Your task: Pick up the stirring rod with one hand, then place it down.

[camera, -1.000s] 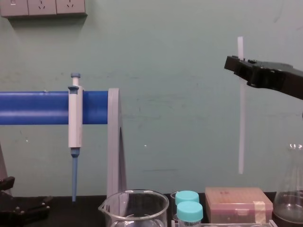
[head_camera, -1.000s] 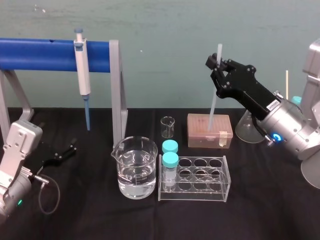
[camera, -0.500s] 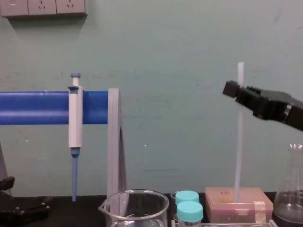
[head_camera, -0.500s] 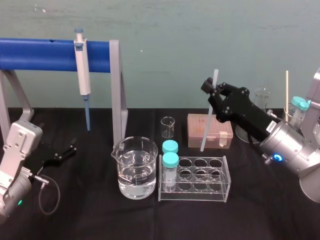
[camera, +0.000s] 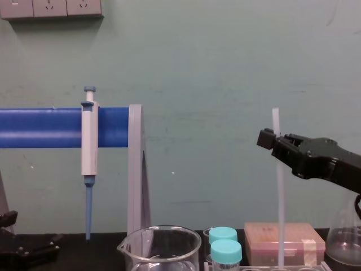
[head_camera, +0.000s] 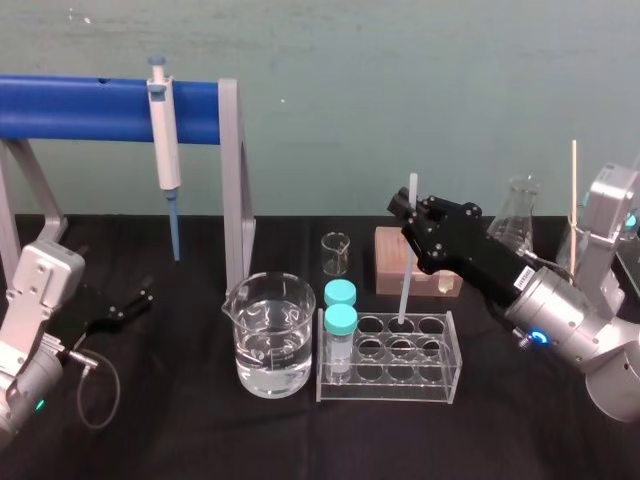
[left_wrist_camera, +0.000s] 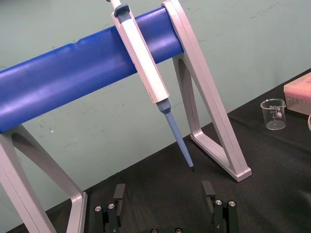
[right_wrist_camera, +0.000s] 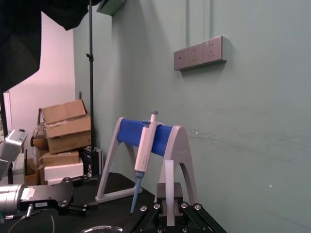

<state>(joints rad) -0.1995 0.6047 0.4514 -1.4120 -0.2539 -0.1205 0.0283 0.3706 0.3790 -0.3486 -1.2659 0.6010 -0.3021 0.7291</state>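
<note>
The stirring rod (head_camera: 407, 250) is a thin translucent-white stick held nearly upright. My right gripper (head_camera: 413, 214) is shut on its upper part, black jaws reaching in from the right. The rod's lower end comes down at a back-row hole of the clear tube rack (head_camera: 390, 390); how deep it goes I cannot tell. In the chest view the rod (camera: 278, 203) runs down past the right gripper (camera: 272, 142) to the picture's lower edge. My left gripper (head_camera: 122, 307) rests parked on the black table at the far left, its fingers (left_wrist_camera: 119, 193) wide apart and nothing between them.
A water-filled beaker (head_camera: 268, 335) stands left of the rack, with two teal-capped tubes (head_camera: 340, 320) in the rack's left end. Behind are a small beaker (head_camera: 336, 254), a pink tip box (head_camera: 388, 262) and a flask (head_camera: 517, 222). The white-and-blue pipette (head_camera: 163, 140) hangs on the blue stand (head_camera: 80, 110).
My right gripper has come down and toward the rack with the rod still held. The rod's lower end dropped from above the pink box to the rack. The left arm stayed still.
</note>
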